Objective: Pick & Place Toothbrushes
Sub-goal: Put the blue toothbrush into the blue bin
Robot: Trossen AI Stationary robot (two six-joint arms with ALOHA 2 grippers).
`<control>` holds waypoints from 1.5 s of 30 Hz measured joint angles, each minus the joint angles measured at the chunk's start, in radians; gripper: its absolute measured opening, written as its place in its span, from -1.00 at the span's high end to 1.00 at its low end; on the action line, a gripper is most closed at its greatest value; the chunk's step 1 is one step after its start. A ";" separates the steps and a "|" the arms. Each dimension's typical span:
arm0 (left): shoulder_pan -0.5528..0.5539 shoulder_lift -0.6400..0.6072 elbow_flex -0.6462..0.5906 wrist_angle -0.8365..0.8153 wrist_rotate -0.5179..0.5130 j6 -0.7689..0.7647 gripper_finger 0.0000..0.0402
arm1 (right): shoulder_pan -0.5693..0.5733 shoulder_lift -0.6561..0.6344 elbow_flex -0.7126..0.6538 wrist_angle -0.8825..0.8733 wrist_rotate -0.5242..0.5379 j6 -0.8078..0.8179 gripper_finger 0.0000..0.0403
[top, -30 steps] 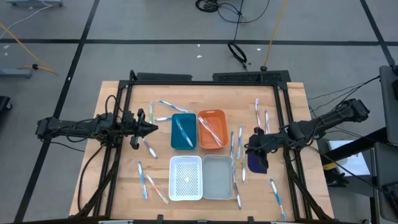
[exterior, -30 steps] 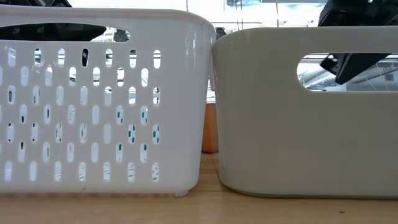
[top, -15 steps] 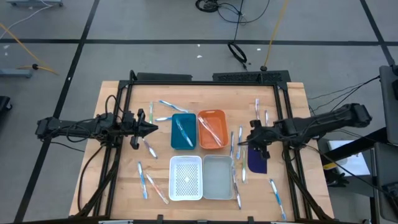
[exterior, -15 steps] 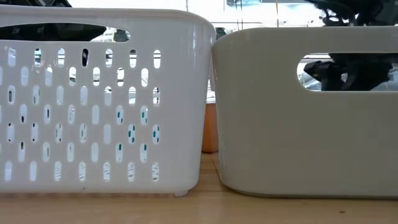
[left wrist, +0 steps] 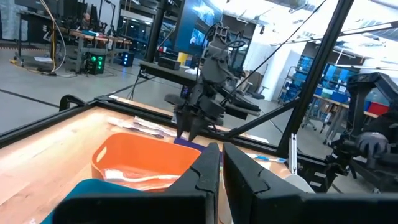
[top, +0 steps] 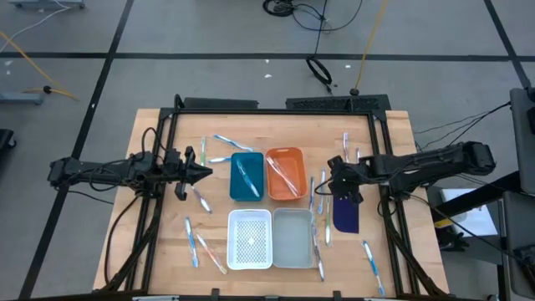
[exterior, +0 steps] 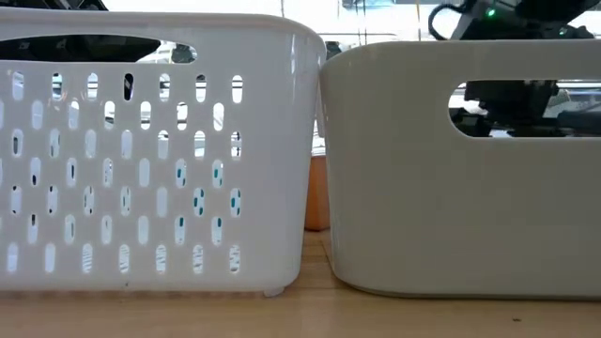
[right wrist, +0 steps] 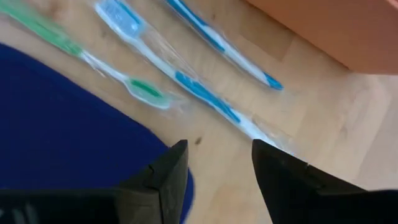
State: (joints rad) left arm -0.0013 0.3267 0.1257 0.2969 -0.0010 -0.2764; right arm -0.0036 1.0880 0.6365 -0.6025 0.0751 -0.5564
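Several toothbrushes lie scattered on the wooden table; a few lie in the teal tray and the orange tray. My right gripper hangs open, slanting down over the table between the orange tray and the dark blue pad. Just ahead of its fingers lie a blue-and-white toothbrush, a green one and another blue one, flat on the wood. In the high view this gripper is beside the toothbrushes. My left gripper waits shut, level, left of the teal tray.
A white perforated basket and a pale grey tray stand near the front edge and fill the low view. A black frame borders the table. More toothbrushes lie at the far right and front left.
My right gripper has swung from over the dark blue pad toward the table's far side, has sunk a little and has rolled about its own axis. The toothbrushes and trays have stayed where they were.
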 joint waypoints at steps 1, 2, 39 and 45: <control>0.000 0.000 0.000 0.000 0.000 0.000 0.90 | -0.014 0.004 0.000 0.000 -0.001 -0.017 0.14; 0.000 0.000 0.000 0.000 0.000 0.001 0.90 | -0.027 0.010 0.000 0.000 -0.006 -0.032 0.14; 0.000 0.000 0.000 0.000 -0.009 0.005 0.90 | -0.205 0.387 0.105 0.110 -0.130 -0.466 0.14; 0.000 0.000 0.000 0.000 -0.010 0.011 0.90 | -0.205 0.437 0.107 0.106 -0.132 -0.454 0.14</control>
State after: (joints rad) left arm -0.0013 0.3271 0.1257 0.2966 -0.0105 -0.2653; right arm -0.2085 1.5254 0.7433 -0.4970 -0.0571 -1.0107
